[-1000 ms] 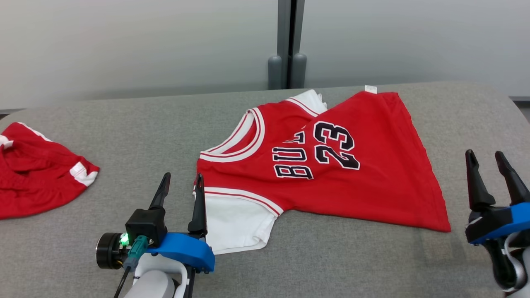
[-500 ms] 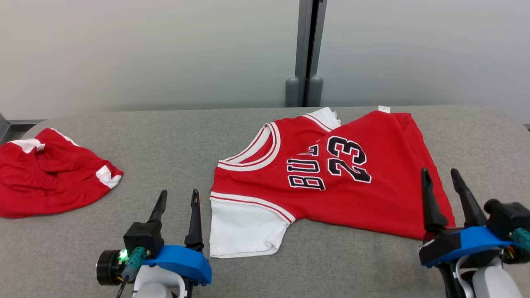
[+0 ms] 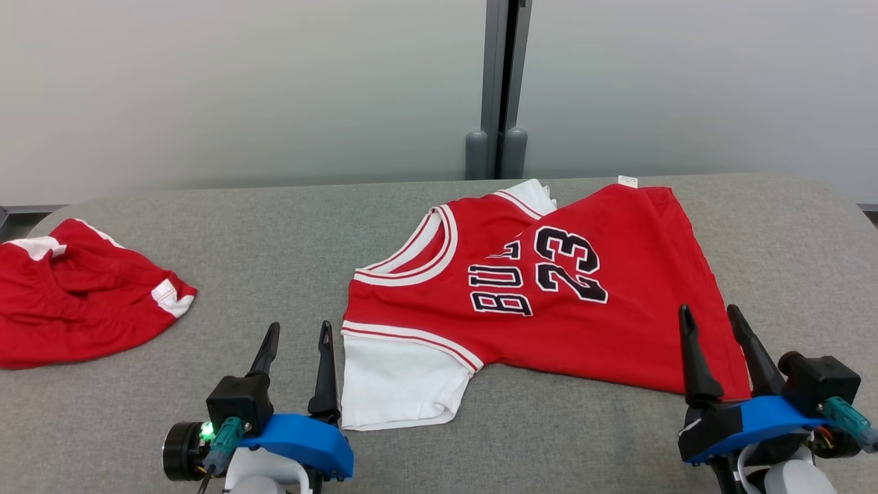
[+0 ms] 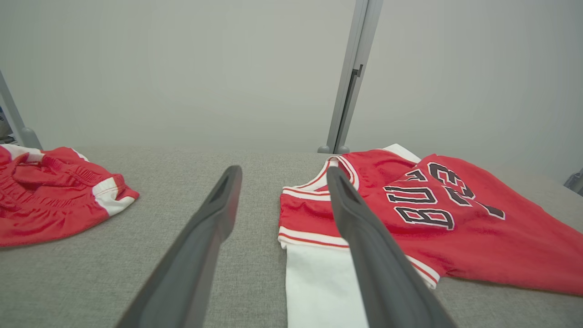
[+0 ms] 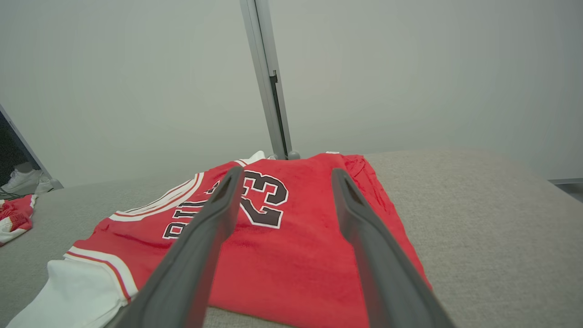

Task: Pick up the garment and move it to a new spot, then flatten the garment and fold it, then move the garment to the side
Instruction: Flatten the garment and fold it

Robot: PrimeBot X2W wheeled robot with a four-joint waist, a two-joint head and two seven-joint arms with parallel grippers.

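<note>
Had L gripper (image 3: 300, 328) and R gripper (image 3: 708, 312) spread, empty, near jersey (image 3: 549, 322). Could've snagged just one layer, bunching it.

**Matt cloth on coarse cloth, plastic at the near edge**

The garment (image 3: 617, 336) is red knitted cloth, matt and a little fuzzy, with soft creases. Its sleeve (image 3: 391, 384) is white cloth with the same dull finish. The black letters and numbers (image 3: 542, 278) look flat and smooth, like a print. The surface (image 3: 274, 247) is covered with grey cloth, coarse and felt-like, without shine. At its left edge lies a second red garment (image 3: 68, 309), matt and wrinkled. The fingers of the left gripper (image 3: 299, 328) and the right gripper (image 3: 708, 310) look like dark matt plastic; the blue mounts (image 3: 302, 432) are smooth plastic. Behind the far edge, the post (image 3: 504, 82) looks like smooth grey metal.
</note>
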